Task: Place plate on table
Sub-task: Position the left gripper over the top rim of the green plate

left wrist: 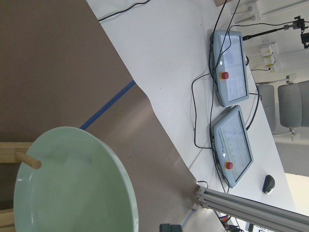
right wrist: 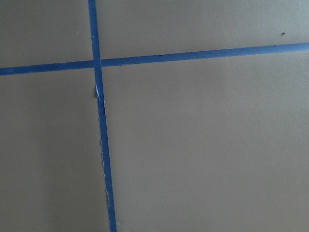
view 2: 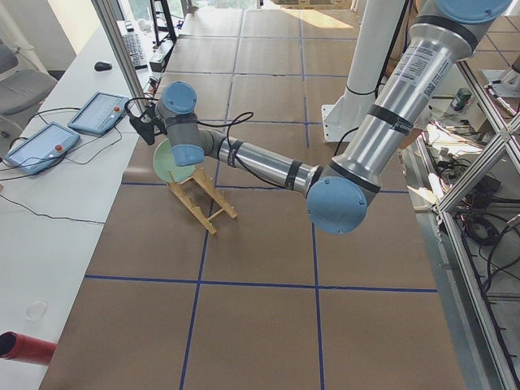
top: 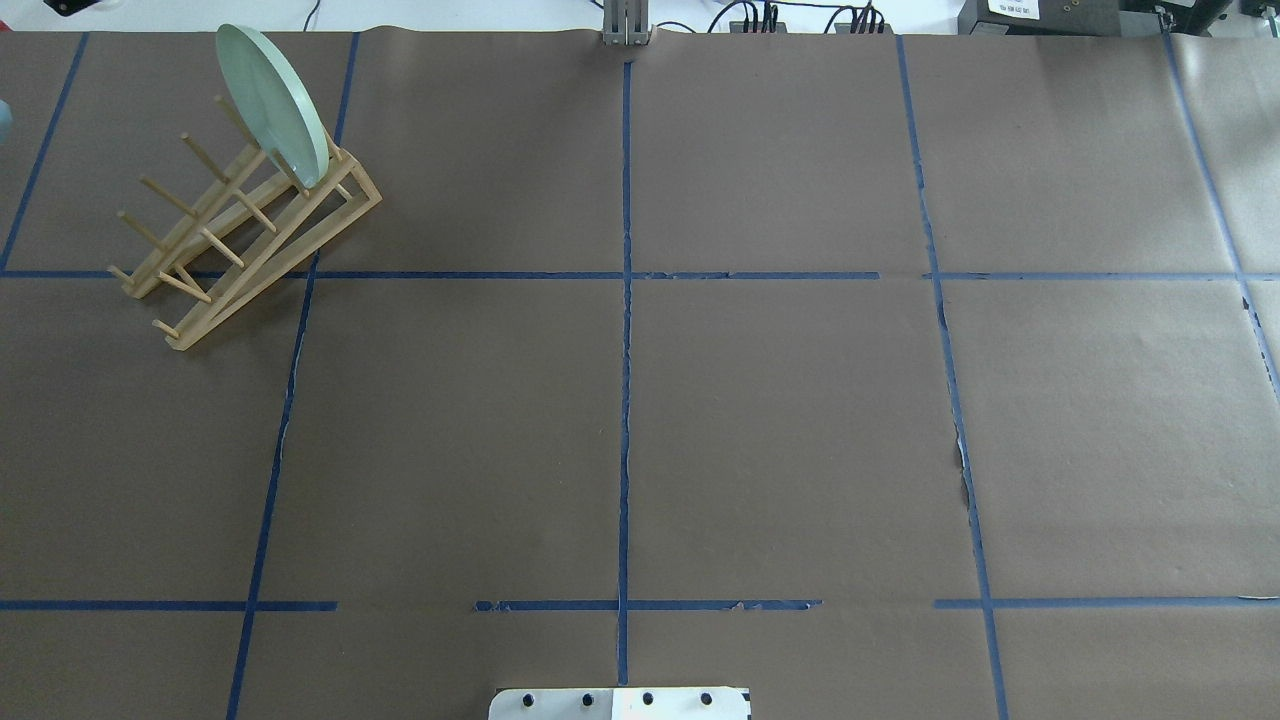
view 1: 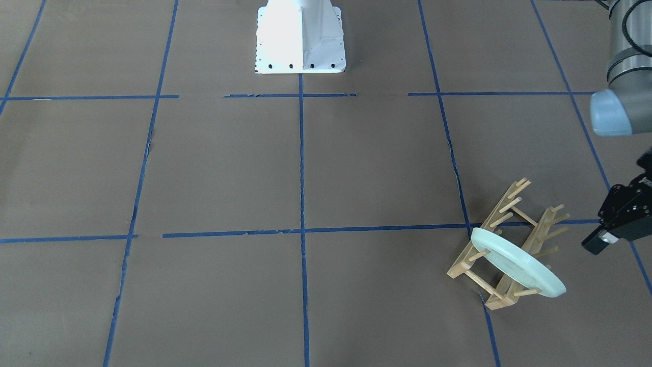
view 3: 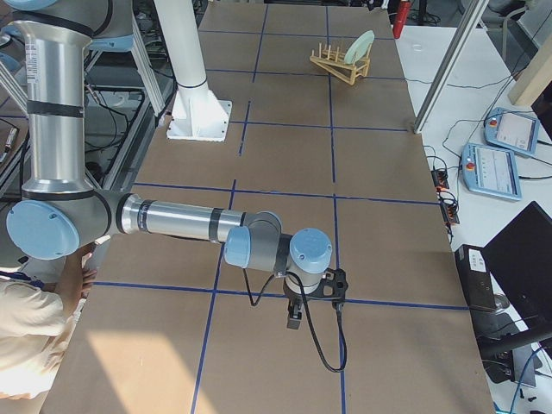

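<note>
Grippers: left gripper (view 1: pixel 596 242) beside the plate (view 1: pixel 517 262), right gripper (view 3: pixel 294 321) far off.
The left gripper hangs just beside the wooden rack (view 1: pixel 491 223), not touching it; its jaws are shut; whether the right one's are parted, low over the table (view 1: pixel 229 168), cannot be told. The plate stands on edge, leaning, in the rack's end slot farthest from the robot, crosswise to the rails, hollow face turned toward the left gripper.
</note>
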